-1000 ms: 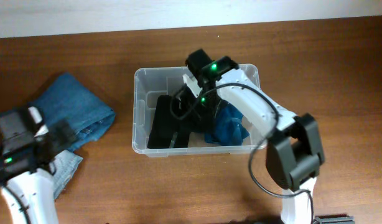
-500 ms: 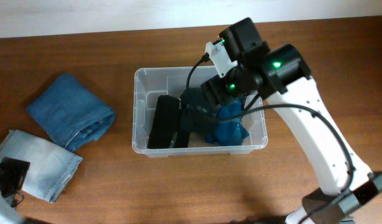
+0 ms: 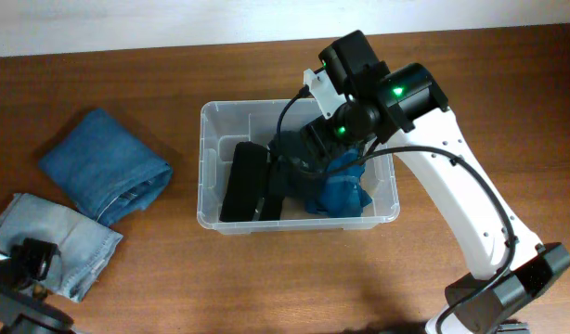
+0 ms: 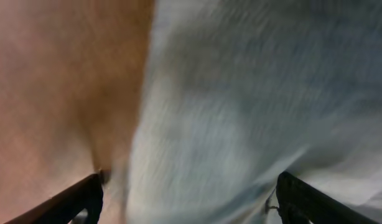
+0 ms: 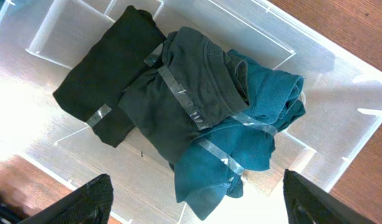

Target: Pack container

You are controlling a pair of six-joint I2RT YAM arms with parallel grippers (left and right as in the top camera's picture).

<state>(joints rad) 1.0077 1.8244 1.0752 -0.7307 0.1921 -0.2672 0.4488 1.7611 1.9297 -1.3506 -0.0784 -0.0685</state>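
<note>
The container (image 3: pixel 205 167) is a clear bin in the middle of the table. It holds a black garment (image 3: pixel 243 181), a dark grey-green garment (image 3: pixel 290 160) and a teal garment (image 3: pixel 343 190). They show taped in the right wrist view: black (image 5: pixel 110 81), grey-green (image 5: pixel 178 87), teal (image 5: pixel 241 149). My right gripper (image 5: pixel 197 202) hangs open and empty above the container (image 5: pixel 340 118); in the overhead view it (image 3: pixel 313 148) is over the bin's middle. My left gripper (image 4: pixel 191 199) is open, low over light blue jeans (image 4: pixel 253 93).
Folded dark blue jeans (image 3: pixel 104 172) lie left of the container. Folded light blue jeans (image 3: pixel 76 243) lie at the front left, with my left gripper (image 3: pixel 30 260) at their near edge. Brown table (image 4: pixel 54 93) shows beside the denim. A white wall edges the far side.
My right arm has risen out of the container and hangs above it. My left arm dropped to the front left corner, then edged back onto the light blue jeans.
</note>
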